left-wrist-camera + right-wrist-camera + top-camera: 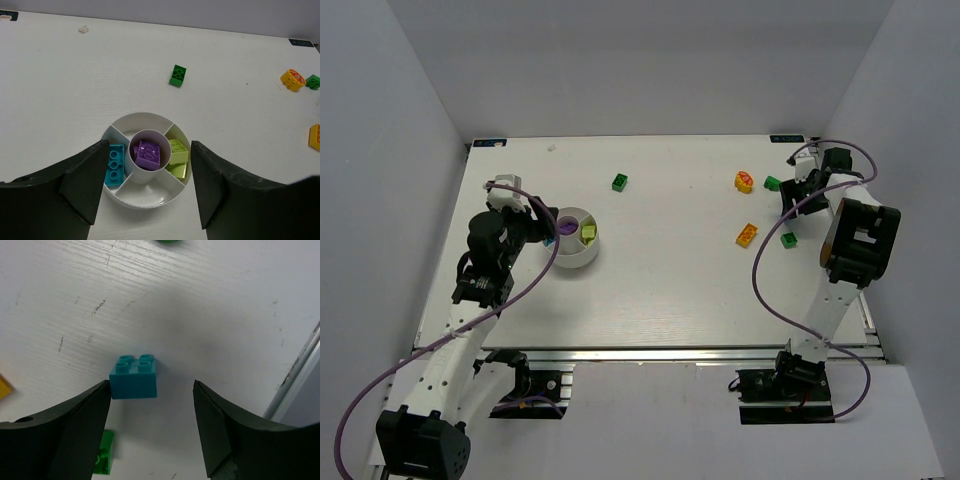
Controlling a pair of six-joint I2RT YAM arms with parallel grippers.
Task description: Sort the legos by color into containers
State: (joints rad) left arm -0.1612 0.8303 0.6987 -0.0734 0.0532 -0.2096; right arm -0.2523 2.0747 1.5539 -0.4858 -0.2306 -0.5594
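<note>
Far right of the bowl [142, 201], inside the wide-open right gripper [151, 389] (the nearer arm by far) but crowding one finger rather than centred: squarish cyan brick [133, 377], studs up; at the bowl itself, left gripper [148, 147] also spread, empty.

Ends in matte black, curved fingers [75, 190] at left pincer [150, 150] and right pincer [151, 387]; behind them, wears black joint housings [860, 240], white links [825, 302], looping purple cables [753, 268].
</note>
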